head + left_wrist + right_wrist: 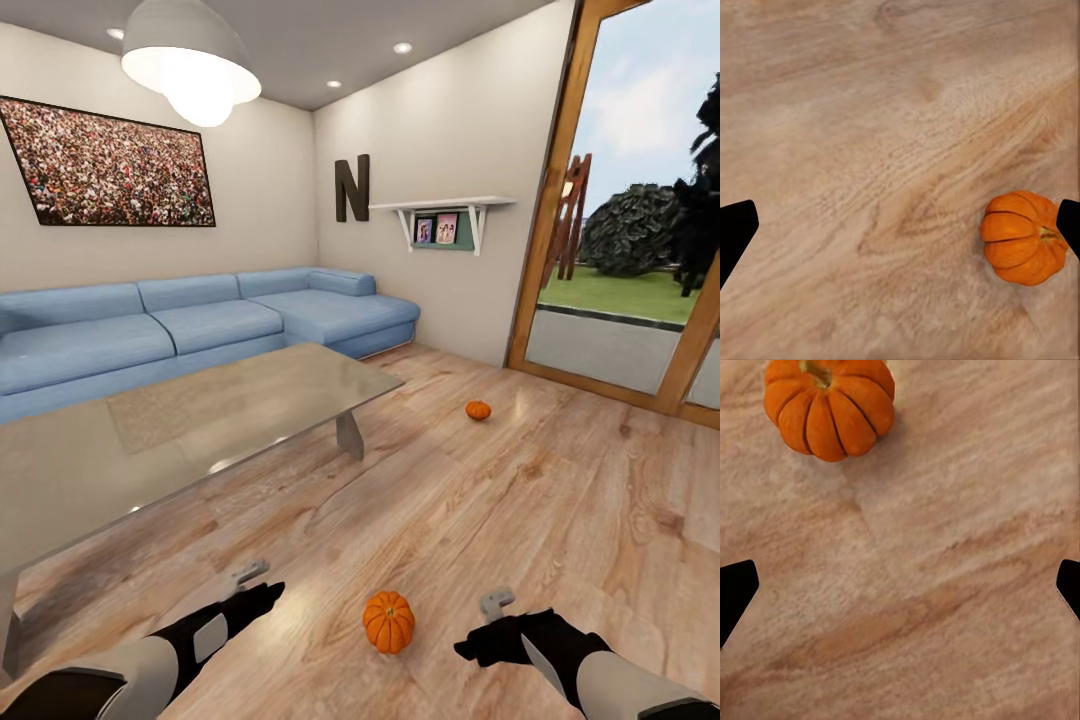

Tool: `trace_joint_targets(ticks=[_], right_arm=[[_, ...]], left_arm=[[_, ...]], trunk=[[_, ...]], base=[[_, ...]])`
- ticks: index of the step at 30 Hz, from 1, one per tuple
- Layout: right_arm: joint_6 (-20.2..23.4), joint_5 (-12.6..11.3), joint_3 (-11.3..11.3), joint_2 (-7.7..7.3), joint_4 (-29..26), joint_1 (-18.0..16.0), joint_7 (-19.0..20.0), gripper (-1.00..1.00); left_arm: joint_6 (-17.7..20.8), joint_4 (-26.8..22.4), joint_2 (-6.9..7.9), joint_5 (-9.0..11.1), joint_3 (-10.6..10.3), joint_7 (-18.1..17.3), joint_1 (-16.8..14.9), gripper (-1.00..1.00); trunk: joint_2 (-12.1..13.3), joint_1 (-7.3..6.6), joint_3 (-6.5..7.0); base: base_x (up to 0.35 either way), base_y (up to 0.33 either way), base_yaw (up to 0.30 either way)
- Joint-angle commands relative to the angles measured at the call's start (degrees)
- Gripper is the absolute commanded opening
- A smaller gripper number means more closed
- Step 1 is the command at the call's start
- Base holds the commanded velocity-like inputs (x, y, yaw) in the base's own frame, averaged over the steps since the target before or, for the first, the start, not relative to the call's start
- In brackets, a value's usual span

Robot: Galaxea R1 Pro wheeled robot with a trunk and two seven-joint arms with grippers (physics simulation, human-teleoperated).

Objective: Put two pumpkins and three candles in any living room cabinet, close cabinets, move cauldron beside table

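1 pumpkin (388,621) lies on the plank floor (560,500) at the bottom centre of the head view, between the left gripper (250,574) and right gripper (497,603), both spread wide and empty. A 2nd pumpkin (478,410) sits right of centre. Being round, the near pumpkin could be nudged and rolled away if approached off-centre.
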Motion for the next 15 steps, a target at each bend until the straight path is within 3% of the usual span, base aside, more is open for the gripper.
trace_joint_targets(ticks=[1,4,6,10,15], right_arm=[[0.3,0.1,0.2,-0.04,-0.4,0.0,0.2,1.00],[0.4,-0.1,0.2,-0.05,-2.7,0.0,0.3,1.00],[0.8,-0.2,0.4,0.00,-7.6,0.0,0.4,1.00],[1.8,-0.2,0.5,0.02,-11.5,0.0,0.7,1.00],[8.4,-0.3,0.4,0.03,-19.4,0.0,1.8,1.00]], left_arm=[[-0.1,0.1,0.00,0.6,-0.5,-0.4,-0.1,1.00],[1.6,-0.1,-0.06,0.5,-0.6,-1.0,-0.1,1.00],[6.6,-1.6,-0.35,0.5,-0.7,-1.4,-0.1,1.00],[10.7,-4.6,-0.56,0.4,-1.1,-2.4,-0.1,1.00],[13.8,-7.6,-0.74,-0.4,-2.5,-4.4,-0.1,1.00]], trunk=[[0.0,-0.01,-0.06],[0.0,-0.01,-0.06],[0.0,-0.01,-0.06],[0.0,-0.01,-0.06],[0.0,-0.01,-0.06]], base=[[0.000,0.000,0.000],[0.000,0.000,0.000],[0.000,0.000,0.000],[0.000,0.000,0.000],[0.000,0.000,0.000]])
